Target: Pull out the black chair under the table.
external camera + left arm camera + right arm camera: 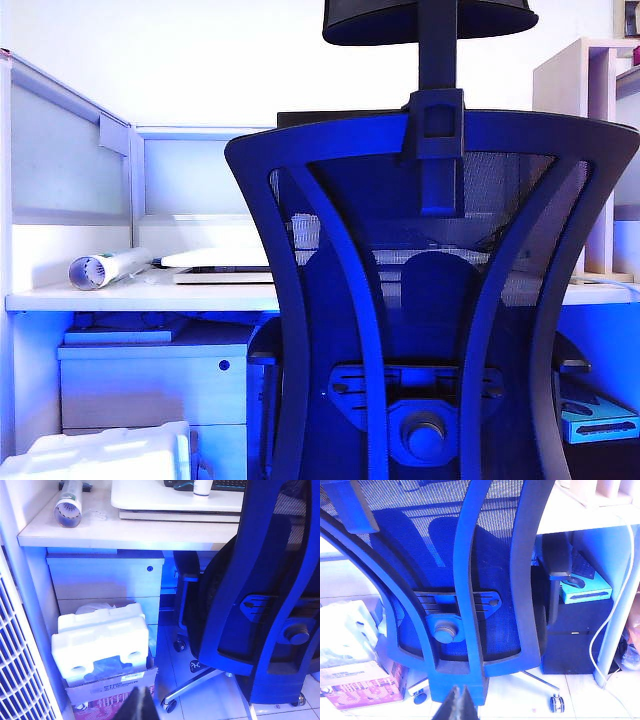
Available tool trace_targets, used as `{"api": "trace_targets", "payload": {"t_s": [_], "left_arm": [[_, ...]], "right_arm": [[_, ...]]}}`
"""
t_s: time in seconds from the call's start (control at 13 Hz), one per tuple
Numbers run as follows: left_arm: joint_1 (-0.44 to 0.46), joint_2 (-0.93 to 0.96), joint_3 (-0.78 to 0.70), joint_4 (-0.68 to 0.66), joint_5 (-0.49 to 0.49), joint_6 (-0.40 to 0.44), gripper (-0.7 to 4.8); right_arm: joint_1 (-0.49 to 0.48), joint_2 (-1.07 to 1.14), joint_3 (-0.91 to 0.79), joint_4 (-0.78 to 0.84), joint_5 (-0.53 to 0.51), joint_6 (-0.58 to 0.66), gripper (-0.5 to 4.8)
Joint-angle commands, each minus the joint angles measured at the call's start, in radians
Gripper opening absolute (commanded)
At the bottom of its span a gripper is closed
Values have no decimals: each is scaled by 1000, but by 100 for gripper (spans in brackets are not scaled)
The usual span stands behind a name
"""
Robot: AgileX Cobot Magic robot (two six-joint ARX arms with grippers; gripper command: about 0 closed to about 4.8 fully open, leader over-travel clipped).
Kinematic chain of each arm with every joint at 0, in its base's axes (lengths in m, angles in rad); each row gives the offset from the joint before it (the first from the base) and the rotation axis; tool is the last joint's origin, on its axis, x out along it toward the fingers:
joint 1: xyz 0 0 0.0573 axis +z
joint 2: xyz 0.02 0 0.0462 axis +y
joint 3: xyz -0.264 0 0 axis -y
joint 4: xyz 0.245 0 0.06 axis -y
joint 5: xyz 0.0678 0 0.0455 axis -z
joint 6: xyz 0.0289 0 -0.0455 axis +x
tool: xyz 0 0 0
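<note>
**Two arms held back, chair still tucked under the desk**

Exterior view: the black chair [430,300] fills most of the scene, its mesh back facing the camera and its seat pushed in beneath the table [140,296]. Neither gripper shows here. A white drawer cabinet [150,385] stands under the table beside the chair.

Left wrist view: the left gripper [140,704] hangs low, well apart from the chair; only a dark tip shows, and its jaws are shut. Beside the chair, in front of the cabinet, a cardboard box [107,690] holds white foam blocks [100,640] and some plastic wrap. A paper roll [70,502] lies on the table.

Right wrist view: the right gripper [458,705] sits near the chair's lower back frame, fingers pressed together on nothing. A white cable [615,610] hangs off the table beside the chair.

Likely risks: a weak hold on the smooth curved frame could slip; the chair's castors may roll crooked and bump the box or snag the cable.
</note>
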Motion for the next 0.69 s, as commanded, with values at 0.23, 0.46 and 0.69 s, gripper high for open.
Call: {"api": "trace_targets", "payload": {"t_s": [0.23,0.46,0.69], "left_arm": [[0,0,-1,-17,10,0,-5],[0,0,-1,-17,11,0,-5],[0,0,-1,139,286,1,-5]], "right_arm": [[0,-3,-2,19,1,1,-6],[0,-3,-2,20,1,1,-6],[0,-3,-2,20,1,1,-6]]}}
